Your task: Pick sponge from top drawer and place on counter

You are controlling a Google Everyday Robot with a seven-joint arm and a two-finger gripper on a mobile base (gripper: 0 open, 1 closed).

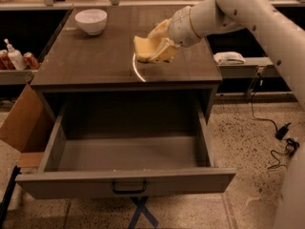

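Observation:
My gripper (153, 46) is opening around the pale yellow sponge (143, 48) and holds it just above the counter (86, 61), near the middle and over the thin white arc (136, 68). The top drawer (126, 163) stands pulled fully open below the counter, with its dark handle (129, 188) at the front; I see nothing inside it. My white arm (248, 18) reaches in from the upper right.
A white bowl (91, 21) stands at the counter's far left. Bottles (15, 57) sit on the left side shelf, a white cloth (229, 57) on the right shelf. A cardboard box (24, 125) leans beside the drawer's left. Cables (281, 137) lie on the floor right.

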